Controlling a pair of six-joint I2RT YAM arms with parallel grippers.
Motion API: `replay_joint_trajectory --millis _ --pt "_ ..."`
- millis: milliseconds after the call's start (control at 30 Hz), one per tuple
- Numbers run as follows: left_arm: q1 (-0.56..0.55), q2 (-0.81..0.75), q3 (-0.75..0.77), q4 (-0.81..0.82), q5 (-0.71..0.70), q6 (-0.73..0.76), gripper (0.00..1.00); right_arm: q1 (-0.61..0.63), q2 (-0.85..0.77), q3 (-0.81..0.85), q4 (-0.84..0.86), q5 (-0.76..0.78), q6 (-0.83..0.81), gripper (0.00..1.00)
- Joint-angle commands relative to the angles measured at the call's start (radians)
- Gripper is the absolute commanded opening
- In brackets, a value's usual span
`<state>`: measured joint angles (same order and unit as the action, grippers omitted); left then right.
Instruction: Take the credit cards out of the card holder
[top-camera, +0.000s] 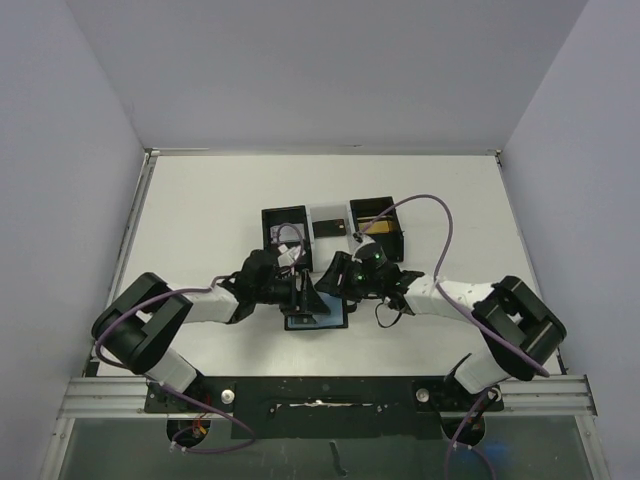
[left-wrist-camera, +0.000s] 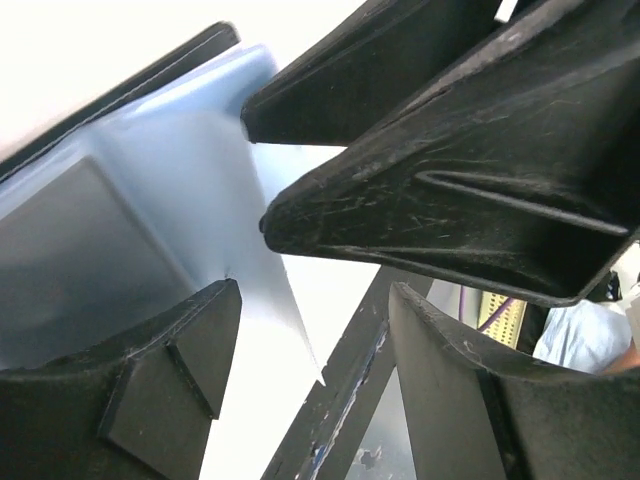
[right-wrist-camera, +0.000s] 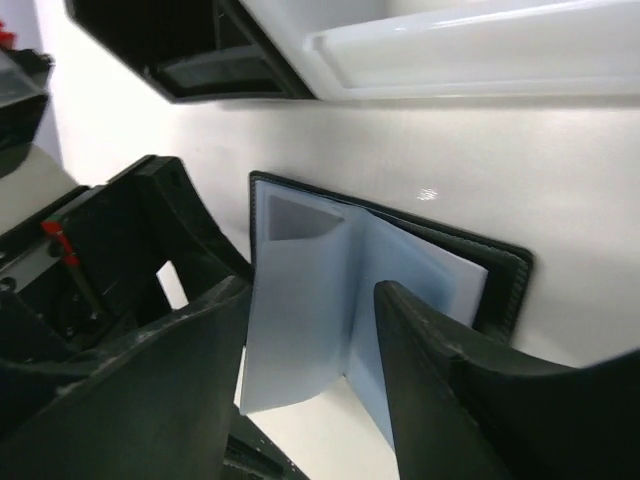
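right wrist: my right gripper (right-wrist-camera: 310, 292) spread just over the open card holder (right-wrist-camera: 420, 270).
left gripper (left-wrist-camera: 312, 292) spread too, card holder just ahead of it.

Even overhead light floods the white table (top-camera: 200, 220); shadows fall soft and short.
Wrist views lose focus close up; the table burns out to pure white in the left view, and glare streaks the white tray (right-wrist-camera: 480, 45) in the right.
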<state>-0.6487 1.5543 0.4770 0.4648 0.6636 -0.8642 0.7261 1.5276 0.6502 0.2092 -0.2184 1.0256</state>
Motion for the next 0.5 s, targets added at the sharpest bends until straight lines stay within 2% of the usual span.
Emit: replay_joint_trajectory --millis 0,100,233,300,467 --pt "-0.034 0.029 0.101 0.087 0.05 0.008 0.59 -0.015 -0.104 0.023 -0.222 0.211 -0.005 0.55" --pt "-0.069 0.073 0.14 0.071 0.045 0.018 0.59 -0.028 -0.146 0.03 -0.288 0.276 -0.007 0.57" --pt "-0.086 0.089 0.13 0.026 -0.002 0.028 0.56 -0.037 -0.17 0.053 -0.305 0.268 -0.036 0.57" --pt "-0.081 0.047 0.108 -0.009 -0.04 0.038 0.56 -0.033 -0.168 0.071 -0.311 0.261 -0.054 0.57" --pt "-0.066 -0.168 0.112 -0.279 -0.248 0.147 0.56 0.012 -0.141 0.136 -0.32 0.26 -0.097 0.57"
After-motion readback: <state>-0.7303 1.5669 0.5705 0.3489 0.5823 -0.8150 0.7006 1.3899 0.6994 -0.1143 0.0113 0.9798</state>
